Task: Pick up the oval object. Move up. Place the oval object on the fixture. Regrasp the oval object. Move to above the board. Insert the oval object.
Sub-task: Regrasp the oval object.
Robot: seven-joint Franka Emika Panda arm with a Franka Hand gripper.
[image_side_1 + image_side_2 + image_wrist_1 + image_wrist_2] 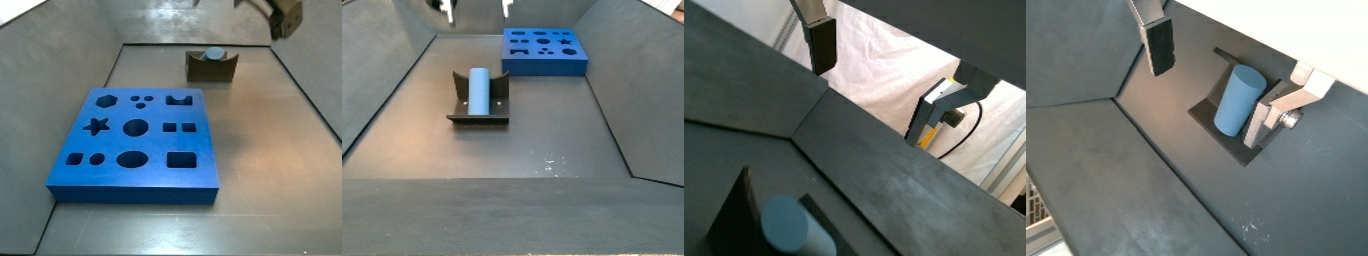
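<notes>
The oval object (477, 90) lies in the fixture (477, 117) notch, the board (545, 52) well apart; the end effector (1213, 75) hangs above the fixture, spread and empty.

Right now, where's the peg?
The peg lies in the fixture's notch, apart from the board in both side views. The gripper is open above it, not touching.
</notes>
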